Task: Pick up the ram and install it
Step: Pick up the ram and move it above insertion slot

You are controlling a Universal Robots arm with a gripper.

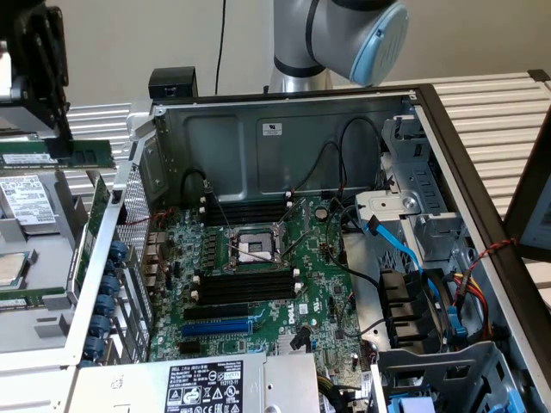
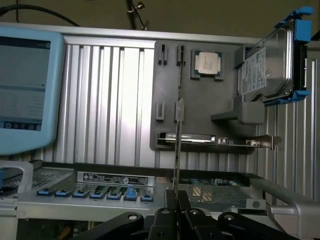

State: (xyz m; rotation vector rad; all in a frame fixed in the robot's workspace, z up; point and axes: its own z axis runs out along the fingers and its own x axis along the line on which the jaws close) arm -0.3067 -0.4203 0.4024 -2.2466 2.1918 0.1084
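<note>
The ram is a long, thin green stick lying level above the grey parts tray, to the exterior view's left of the open computer case. My gripper is shut on it from above. In the wrist view the ram shows edge-on as a thin line rising from between my black fingers, so my gripper holds it by one long edge. The black memory slots lie on the motherboard inside the case, well to the exterior view's right of the ram.
The case wall stands between the ram and the motherboard, with its processor socket and blue slot. The grey tray holds a processor and a hard drive. A blue-framed screen stands nearby.
</note>
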